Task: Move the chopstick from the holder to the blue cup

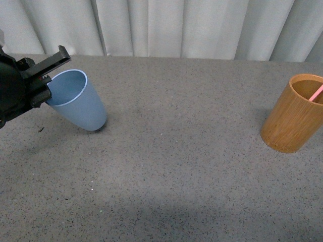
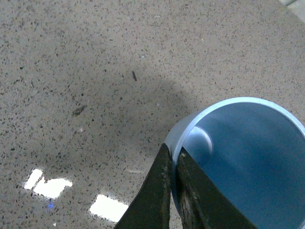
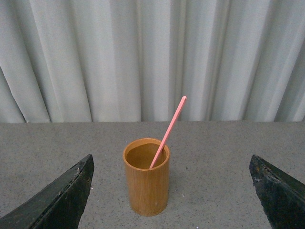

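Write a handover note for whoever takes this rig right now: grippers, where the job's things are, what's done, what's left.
Left gripper: shut on the rim of the blue cup, which is tilted at the left of the front view. The cup looks empty.
Right gripper: open wide, facing the bamboo holder, touching nothing.
Pink chopstick: leans inside the holder, at the far right of the front view.
Done: cup gripped.
Left: close the right gripper on the chopstick, lift it out, carry it across and drop it into the cup.
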